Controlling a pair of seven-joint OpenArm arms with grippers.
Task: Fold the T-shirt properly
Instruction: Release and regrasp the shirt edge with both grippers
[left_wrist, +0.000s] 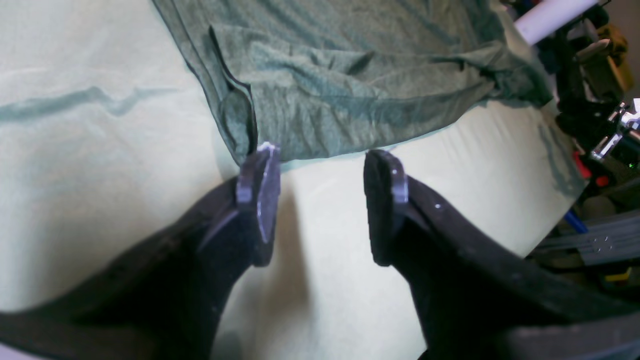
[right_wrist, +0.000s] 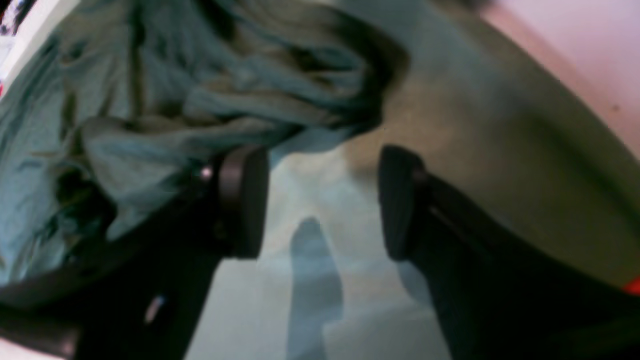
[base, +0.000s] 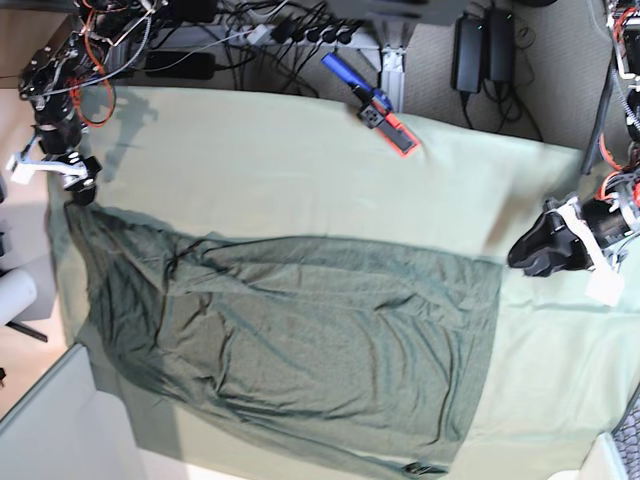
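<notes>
Soft, limp dark olive-green knit T-shirt sprawls wrinkled centre-frame; both black grippers, left and right, gape empty: pinch hem corners, expect sagging.

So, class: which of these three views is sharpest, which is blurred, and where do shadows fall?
Base view is sharpest, the T-shirt evenly lit; right wrist view is blurred and blue-tinted, a finger shadow on the cloth; left wrist view is fairly sharp on the shirt, soft on the fingers.
</notes>
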